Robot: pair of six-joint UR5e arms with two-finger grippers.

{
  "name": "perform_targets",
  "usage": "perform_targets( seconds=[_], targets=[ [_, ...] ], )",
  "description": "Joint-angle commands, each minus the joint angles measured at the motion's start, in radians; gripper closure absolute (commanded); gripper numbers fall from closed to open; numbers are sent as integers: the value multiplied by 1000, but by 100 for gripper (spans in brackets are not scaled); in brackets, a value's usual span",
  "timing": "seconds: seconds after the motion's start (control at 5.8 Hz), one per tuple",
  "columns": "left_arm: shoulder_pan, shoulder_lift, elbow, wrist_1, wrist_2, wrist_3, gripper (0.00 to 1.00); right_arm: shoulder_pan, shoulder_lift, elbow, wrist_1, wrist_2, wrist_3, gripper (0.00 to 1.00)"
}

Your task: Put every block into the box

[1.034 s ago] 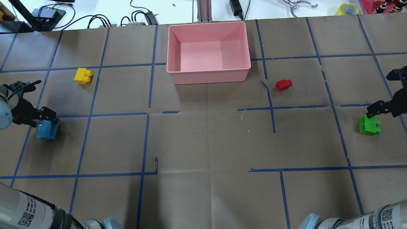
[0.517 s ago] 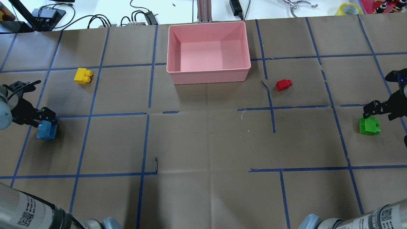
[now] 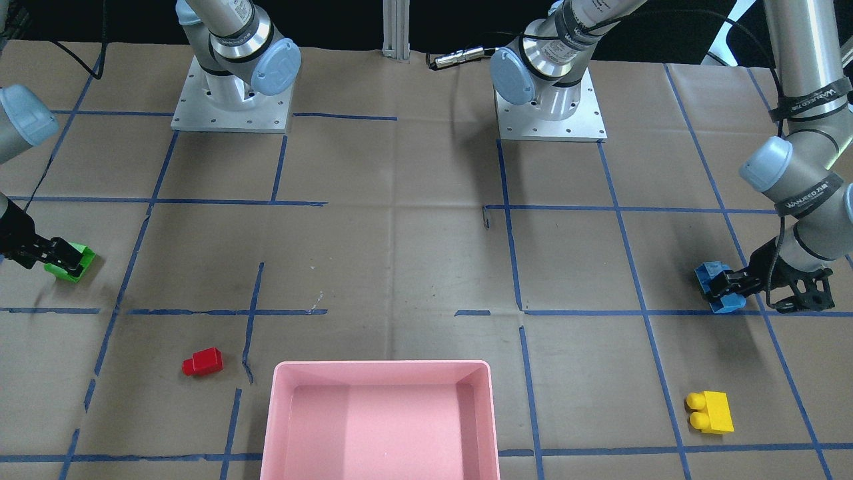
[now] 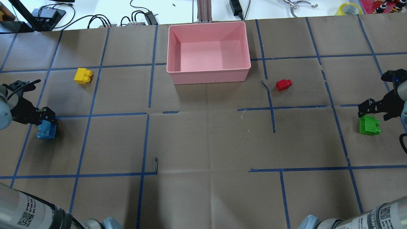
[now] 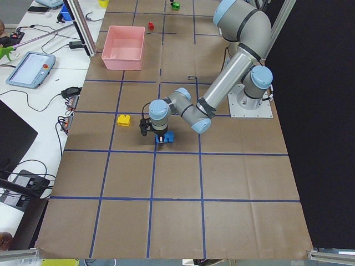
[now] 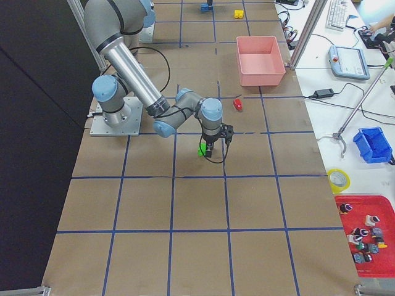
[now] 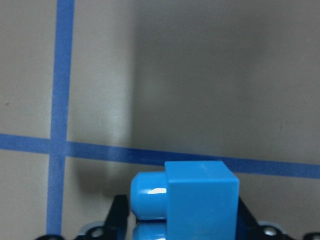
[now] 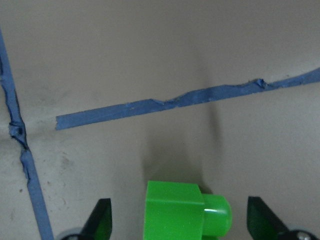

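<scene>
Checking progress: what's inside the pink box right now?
Only its bare pink floor; nothing lies in the box. Overhead, the near wall hides a thin strip of floor, which the front-facing view shows bare too.

1. Brown paper covers the table, marked into squares by blue tape lines.
2. Black cables and a power adapter lie along the white far edge.
3. A yellow tape roll sits near that edge's right end.
4. A teach pendant lies on a side bench.
5. A blue bin and a red tray of small parts stand on the same bench.
</scene>
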Motion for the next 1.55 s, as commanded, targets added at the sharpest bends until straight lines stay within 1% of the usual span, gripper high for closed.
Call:
perform_targets(
  seconds=[0.0, 0.17, 0.34, 0.52, 0.69, 0.86, 1.03, 1.21, 1.38],
  targets=[
    [-7, 17, 18, -12, 3, -4, 60, 0, 17, -4, -24, -3, -11, 5],
    [-15, 49, 33, -18, 3, -4, 60, -1, 20, 4, -25, -4, -11, 5],
    [-41, 120, 82, -131, 4, -4, 60, -1, 22, 8, -24, -5, -12, 5],
    [-77, 155, 205, -294, 6, -21, 60, -1, 22, 5, -21, -14, -20, 6],
    [-160, 154, 351, -427, 1, -29, 60, -3, 22, 4, -21, -14, -37, 7],
    [-256, 143, 465, -474, 1, -62, 60, -5, 23, 7, -21, -15, -38, 8],
    [-361, 111, 554, -497, 1, -154, 60, -5, 23, 10, -16, -18, -38, 8],
    [-466, 73, 621, -497, 9, -217, 60, -5, 23, 10, -15, -20, -38, 8],
    [-562, -8, 697, -500, 12, -337, 60, -6, 22, 13, -15, -21, -52, 7]
  ],
)
